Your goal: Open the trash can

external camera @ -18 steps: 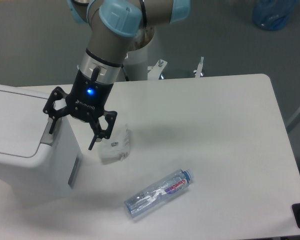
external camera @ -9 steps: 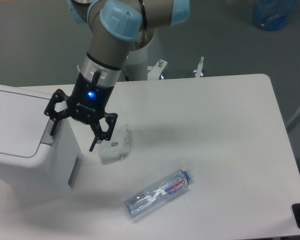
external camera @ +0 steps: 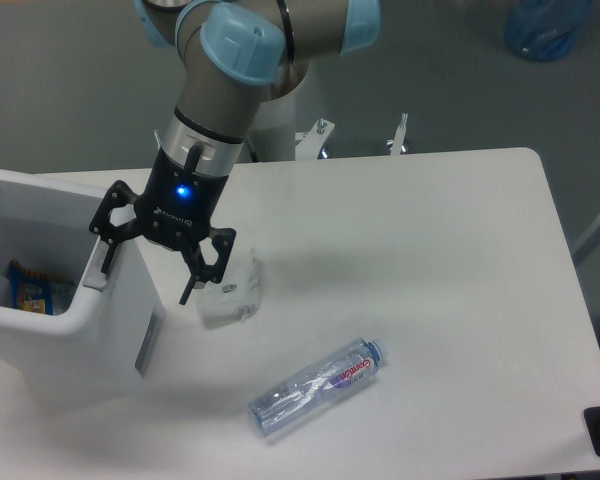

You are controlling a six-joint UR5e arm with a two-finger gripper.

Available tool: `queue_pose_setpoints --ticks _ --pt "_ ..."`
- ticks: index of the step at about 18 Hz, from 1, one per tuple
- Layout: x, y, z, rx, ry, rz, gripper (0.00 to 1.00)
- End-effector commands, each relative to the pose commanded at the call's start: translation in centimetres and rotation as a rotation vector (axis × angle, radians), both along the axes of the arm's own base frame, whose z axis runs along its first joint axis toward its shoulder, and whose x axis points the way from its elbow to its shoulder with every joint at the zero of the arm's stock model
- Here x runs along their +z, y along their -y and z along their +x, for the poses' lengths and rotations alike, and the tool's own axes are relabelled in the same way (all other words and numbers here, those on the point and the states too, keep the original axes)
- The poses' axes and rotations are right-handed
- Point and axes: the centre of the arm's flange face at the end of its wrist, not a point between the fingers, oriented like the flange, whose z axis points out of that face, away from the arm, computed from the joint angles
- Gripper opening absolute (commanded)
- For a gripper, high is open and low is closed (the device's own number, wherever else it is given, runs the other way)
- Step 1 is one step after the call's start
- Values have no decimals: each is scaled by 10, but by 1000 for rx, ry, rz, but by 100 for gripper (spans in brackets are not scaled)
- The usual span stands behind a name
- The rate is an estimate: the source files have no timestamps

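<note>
Now | trash can point(external camera: 100, 330) at 9 o'clock on the table point(external camera: 430, 250), lid off the top, interior showing a blue-and-yellow packet point(external camera: 28, 288) | gripper point(external camera: 145, 272) over the can's right rim, jaws spread, grasping nothing, left finger by the grey button point(external camera: 97, 276) | clear pouch point(external camera: 230, 292) at its 3 o'clock | plastic bottle point(external camera: 318, 387) lying at 5 o'clock

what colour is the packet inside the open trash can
Mostly blue with some yellow-orange; the packet shows in the fixed camera view, inside the trash can.

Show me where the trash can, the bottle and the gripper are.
trash can point(external camera: 100, 335): fixed camera, front wall.
bottle point(external camera: 318, 386): fixed camera, middle of body.
gripper point(external camera: 146, 277): fixed camera, midway between fingertips.
</note>
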Motion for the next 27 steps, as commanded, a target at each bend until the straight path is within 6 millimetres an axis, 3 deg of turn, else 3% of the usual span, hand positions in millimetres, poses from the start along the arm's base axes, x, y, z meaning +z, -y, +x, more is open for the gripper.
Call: queue_pose_setpoints --ticks 3,5,8,11,15,19,24,27 --pt "13 -1 -2 -1 -16 21 100" --pt "21 2 -15 16 -33 36 100" --pt "28 24 -63 69 -77 50 100" --pt "23 59 -117 93 -150 47 100" --pt "-8 91 -167 113 -228 -43 100" --pt "-32 108 -190 49 -406 -231 100" --pt "-51 126 -211 59 -422 -306 100" --pt "-64 131 -212 55 -424 -356 100"
